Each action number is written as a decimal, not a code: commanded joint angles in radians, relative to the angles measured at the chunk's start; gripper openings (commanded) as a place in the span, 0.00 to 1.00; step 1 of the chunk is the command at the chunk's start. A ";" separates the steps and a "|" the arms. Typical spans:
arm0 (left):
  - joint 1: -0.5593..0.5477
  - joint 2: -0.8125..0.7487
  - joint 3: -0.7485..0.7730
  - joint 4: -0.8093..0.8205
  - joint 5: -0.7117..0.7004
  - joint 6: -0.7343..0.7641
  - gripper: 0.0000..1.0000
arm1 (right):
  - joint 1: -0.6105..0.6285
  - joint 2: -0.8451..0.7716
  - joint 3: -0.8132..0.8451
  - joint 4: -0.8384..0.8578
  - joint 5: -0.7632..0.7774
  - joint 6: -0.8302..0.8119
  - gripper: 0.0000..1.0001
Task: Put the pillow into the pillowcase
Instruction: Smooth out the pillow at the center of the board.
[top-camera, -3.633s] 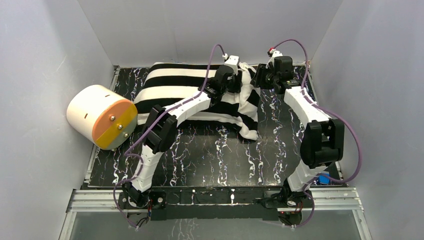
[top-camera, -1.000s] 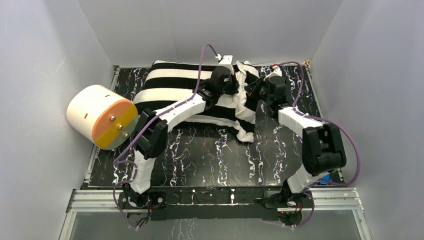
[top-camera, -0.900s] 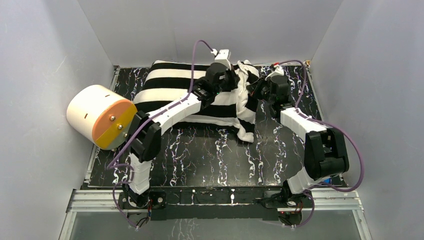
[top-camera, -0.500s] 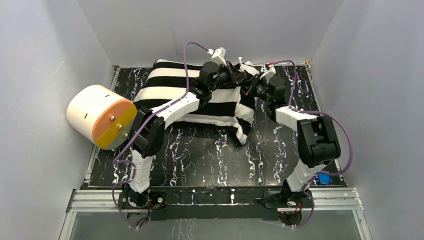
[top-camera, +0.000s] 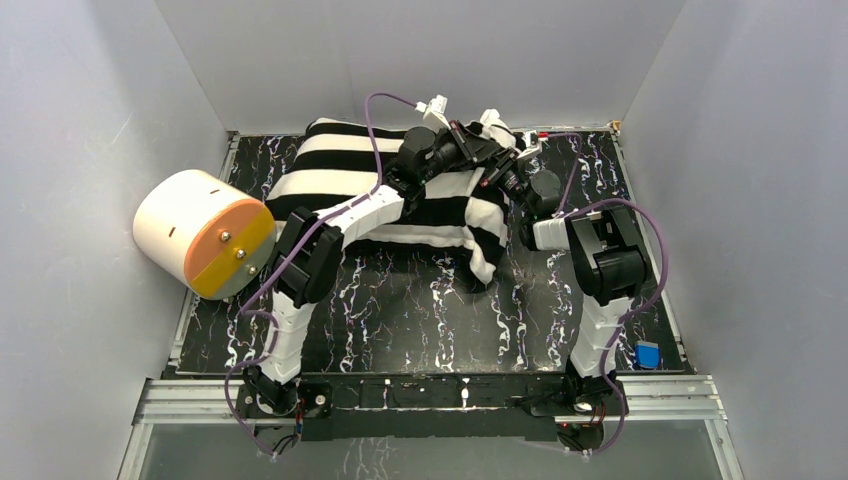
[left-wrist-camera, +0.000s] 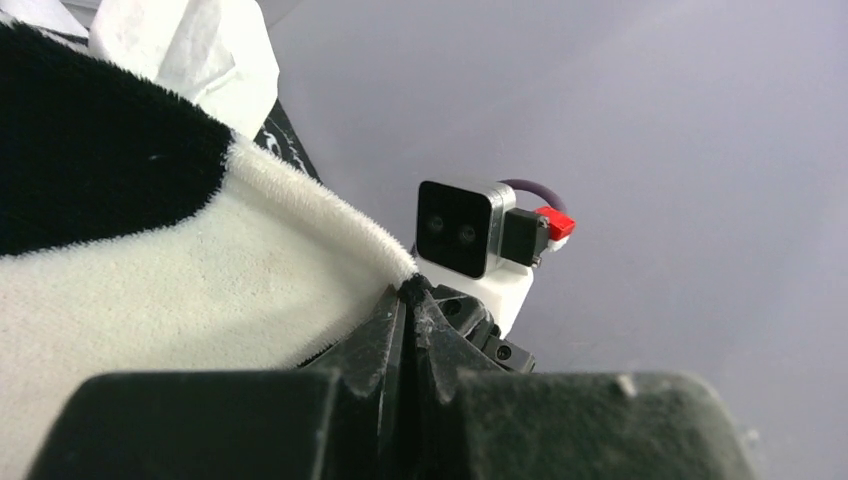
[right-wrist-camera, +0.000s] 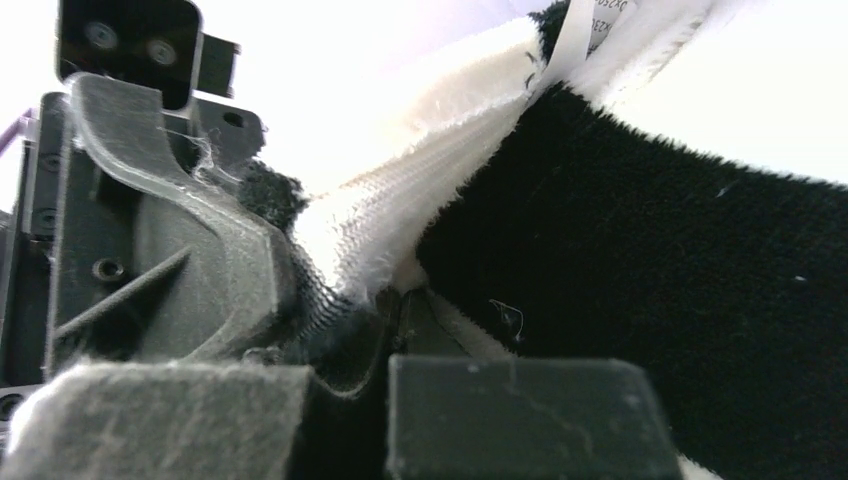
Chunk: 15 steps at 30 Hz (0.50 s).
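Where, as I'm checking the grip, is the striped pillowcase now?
In the top view the pillowcase lies at the far edge of the table, right of the cream cylinder; the left gripper and right gripper both pinch its right end.

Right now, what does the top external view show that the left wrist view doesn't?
Only top external: the cream cylinder. Only left wrist: a close look at the left tool, shut and pinching the pillowcase hem, with the right arm's camera just beyond. Both: the striped pillowcase, a bit of the marbled tabletop and the grey enclosure wall.
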 joint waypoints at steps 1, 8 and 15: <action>-0.084 -0.051 0.054 0.224 0.226 -0.119 0.00 | 0.070 -0.010 0.039 0.214 -0.063 0.100 0.00; -0.083 -0.220 -0.064 0.247 0.229 -0.097 0.00 | 0.003 0.005 0.024 -0.052 0.068 0.044 0.00; -0.084 -0.250 -0.085 0.377 0.299 -0.233 0.00 | 0.023 0.000 0.123 -0.309 0.174 -0.012 0.00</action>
